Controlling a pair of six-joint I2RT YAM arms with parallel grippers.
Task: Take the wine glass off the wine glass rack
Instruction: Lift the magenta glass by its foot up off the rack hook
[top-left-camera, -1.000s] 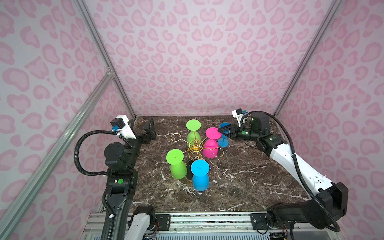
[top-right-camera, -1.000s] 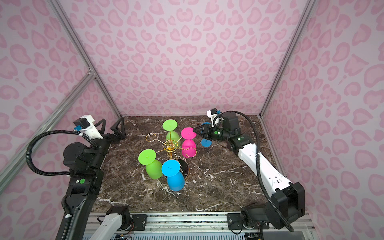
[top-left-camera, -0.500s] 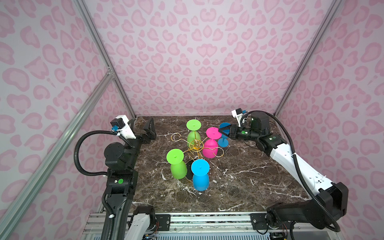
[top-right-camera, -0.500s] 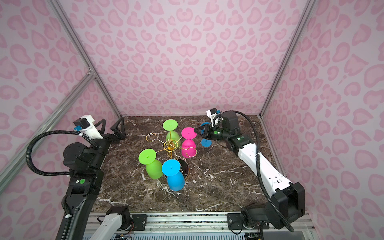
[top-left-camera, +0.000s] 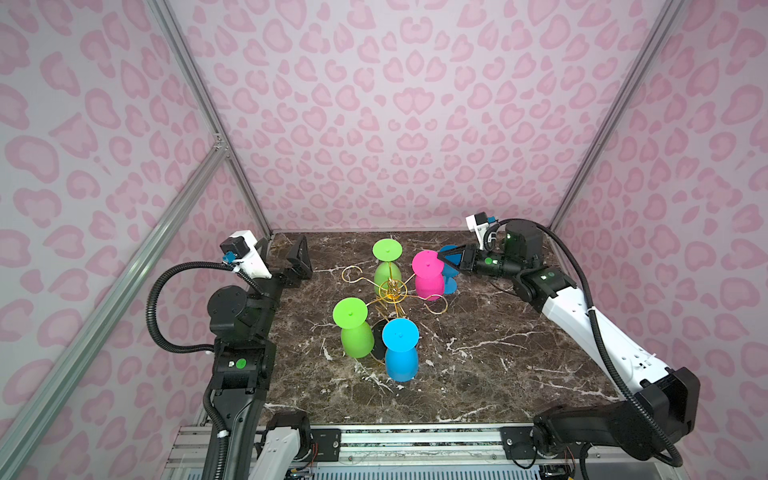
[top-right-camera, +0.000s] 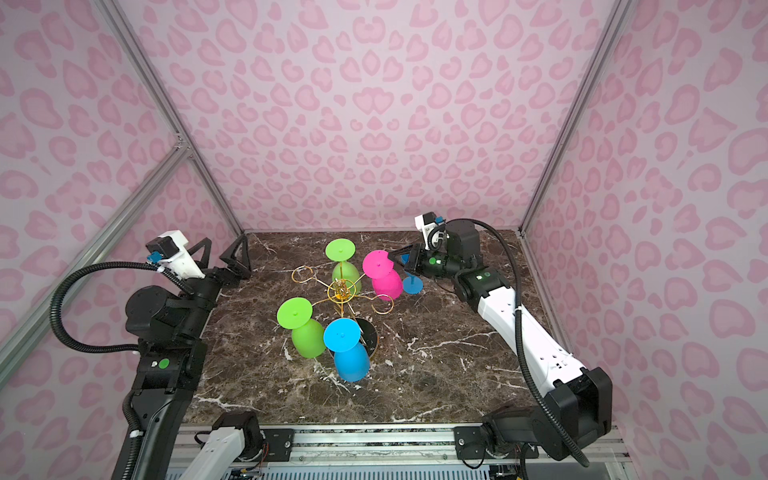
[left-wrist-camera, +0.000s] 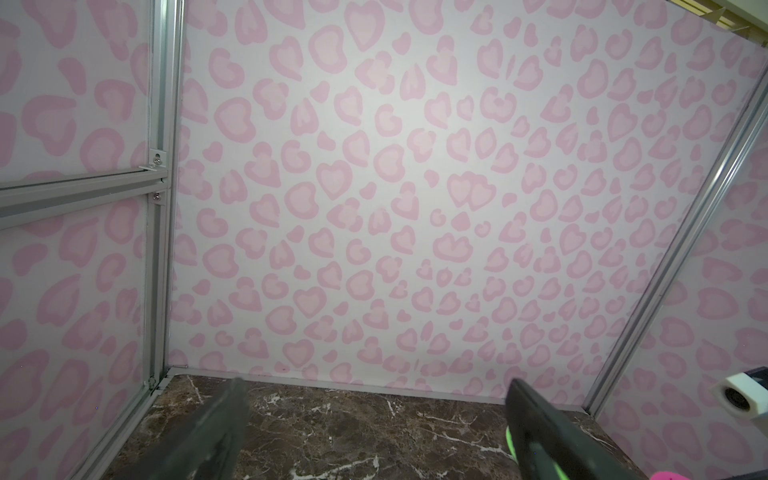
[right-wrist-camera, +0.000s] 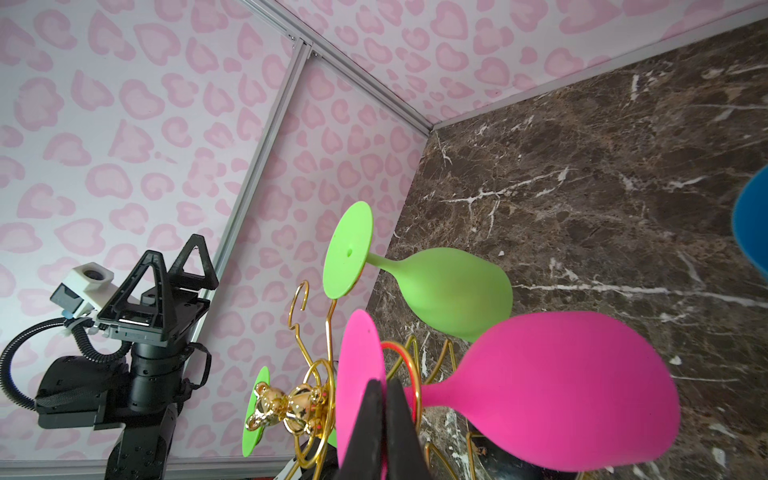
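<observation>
pink wine glass (top-left-camera: 428, 276) hung foot-up on the wine glass rack (top-left-camera: 392, 291), stem in a loop hook on the side facing the right pincer (top-left-camera: 440, 257). right pincer was closed right down, tips pinched on the rim of that glass's foot disc. wrist view showed both fingers (right-wrist-camera: 372, 424) pressed together over the disc edge. standing blue glass (top-right-camera: 411, 284) was upright on the marble table (top-left-camera: 498, 353) just below the pincer, off the rack; couldn't tell if it touched the fingers. beyond the pink glass from the pincer: near lime glass (top-left-camera: 387, 272), then further off the far lime glass (top-left-camera: 353, 332) and hanging blue glass (top-left-camera: 400, 353), all foot-up on the rack. left pincer (top-right-camera: 220, 257) sat well apart on the rack's far side, jaws wide, gripping nothing
</observation>
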